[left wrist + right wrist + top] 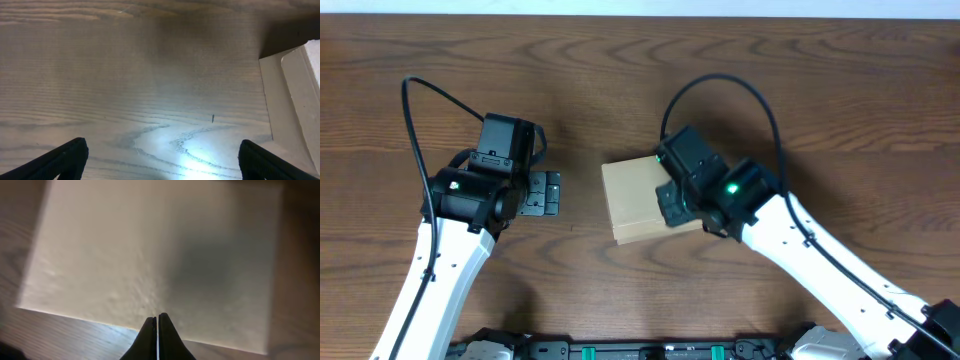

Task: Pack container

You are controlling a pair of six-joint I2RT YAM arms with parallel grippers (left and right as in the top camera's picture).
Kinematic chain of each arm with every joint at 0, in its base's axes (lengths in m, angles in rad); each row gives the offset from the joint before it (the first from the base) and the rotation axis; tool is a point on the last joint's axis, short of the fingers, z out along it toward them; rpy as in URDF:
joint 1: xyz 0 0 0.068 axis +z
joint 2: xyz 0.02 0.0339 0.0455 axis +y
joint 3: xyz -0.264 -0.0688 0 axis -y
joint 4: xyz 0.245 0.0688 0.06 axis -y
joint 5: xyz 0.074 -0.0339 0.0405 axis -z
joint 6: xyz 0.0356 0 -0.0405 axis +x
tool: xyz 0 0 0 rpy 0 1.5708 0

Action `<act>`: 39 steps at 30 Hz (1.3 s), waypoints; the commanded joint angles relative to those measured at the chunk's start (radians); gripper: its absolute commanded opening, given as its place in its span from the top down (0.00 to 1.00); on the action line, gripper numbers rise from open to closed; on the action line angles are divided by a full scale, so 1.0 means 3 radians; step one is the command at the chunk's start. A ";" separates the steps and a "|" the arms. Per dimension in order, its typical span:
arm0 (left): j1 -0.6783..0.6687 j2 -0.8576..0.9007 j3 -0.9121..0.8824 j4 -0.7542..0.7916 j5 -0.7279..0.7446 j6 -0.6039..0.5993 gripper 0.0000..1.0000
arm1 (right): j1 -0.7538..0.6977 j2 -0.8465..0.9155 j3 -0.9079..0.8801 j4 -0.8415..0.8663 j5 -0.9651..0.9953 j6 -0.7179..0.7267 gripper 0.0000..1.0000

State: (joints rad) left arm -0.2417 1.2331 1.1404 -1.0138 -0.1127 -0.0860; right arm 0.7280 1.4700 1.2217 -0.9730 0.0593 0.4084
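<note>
Two-armed, working over a dark wooden table. Finding the container lying flat near the table's middle, flap lid down, plain tan top facing up, turned slightly askew to the table's edges.

Hovering over the right-hand part of the container with the right gripper, jaws pinched fully together and gripping nothing. Pointing those closed fingertips down at the lid close to one of its edges, as seen from the right wrist. Not touching the cardboard but hanging above it.

Holding the left gripper well above bare wood just to the left of the container, apart from it, jaws spread wide with nothing between. Showing both dark fingers at the bottom corners of the left wrist view, with wood grain and a bright glare lying between. Catching the container's pale side and corner at that view's right edge.

Trailing a black cable in a loop behind each arm.
</note>
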 commanded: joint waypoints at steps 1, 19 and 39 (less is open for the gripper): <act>-0.0003 -0.0015 -0.0011 -0.0009 -0.0071 -0.0080 0.05 | 0.0036 -0.0034 -0.0343 0.0104 -0.0114 0.0172 0.99; -0.0003 -0.0017 -0.0011 0.0004 -0.0060 -0.0088 0.05 | -0.0032 -0.0043 -0.0600 0.0701 -0.0074 -0.0102 0.95; 0.0206 0.0086 -0.0020 0.0787 -0.0612 0.0140 0.05 | -0.1871 -0.0045 0.0034 0.1363 0.0566 -0.0843 0.01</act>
State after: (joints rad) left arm -0.2169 1.2388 1.1400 -0.8154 -0.2489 -0.0761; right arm 0.2806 1.4597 1.2167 -0.5823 0.1726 0.2272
